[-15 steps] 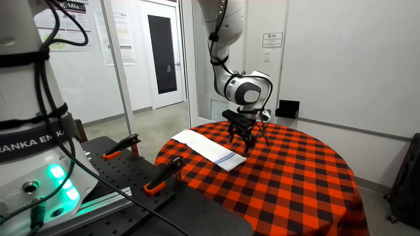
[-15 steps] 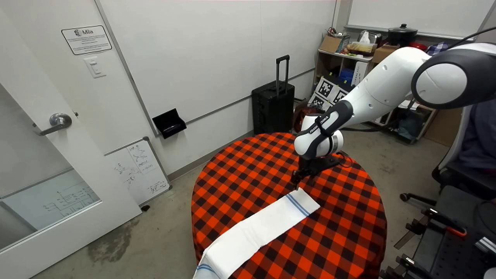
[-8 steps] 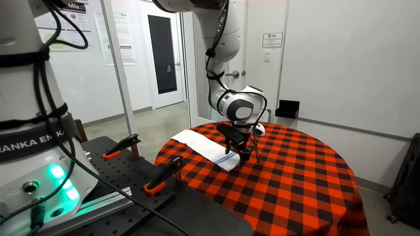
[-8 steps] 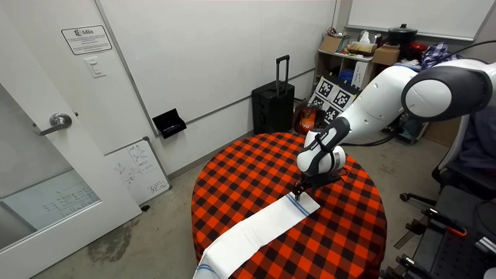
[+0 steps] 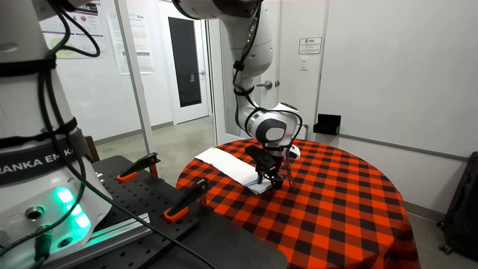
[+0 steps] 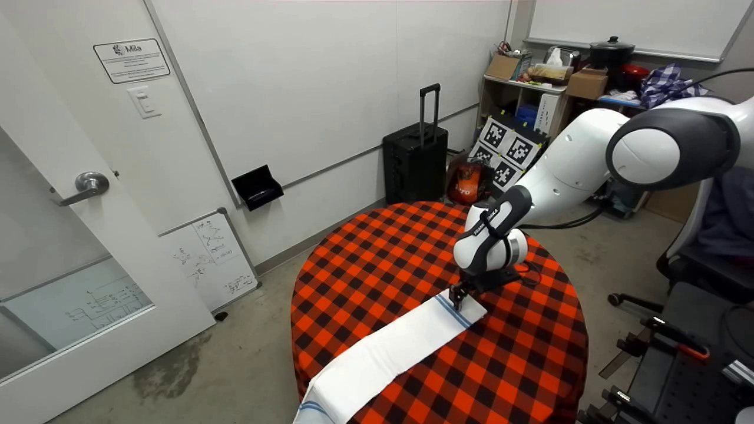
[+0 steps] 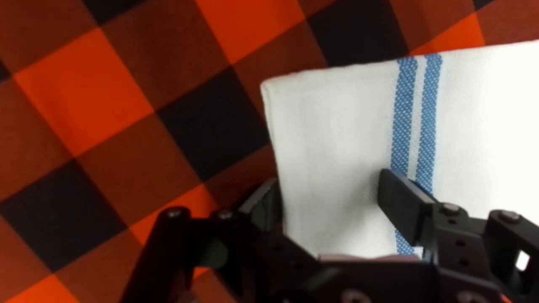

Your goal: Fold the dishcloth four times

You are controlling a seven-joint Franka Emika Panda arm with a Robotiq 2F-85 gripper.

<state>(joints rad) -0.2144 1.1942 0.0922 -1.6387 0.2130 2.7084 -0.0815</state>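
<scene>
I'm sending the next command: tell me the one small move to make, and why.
Probably close the gripper: in the wrist view its fingers stand open at one end of the dishcloth, one at the edge, one over the blue stripes, so closing may gather cloth to fold.

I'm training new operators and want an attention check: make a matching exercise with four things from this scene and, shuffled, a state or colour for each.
Things
1. gripper
2. dishcloth
3. tablecloth
4. suitcase

Descriptions
A. checked in red and black
B. standing upright, handle raised
C. white with blue stripes
D. open, at one end of the dishcloth

Right pairs: 1-D, 2-C, 3-A, 4-B
</scene>
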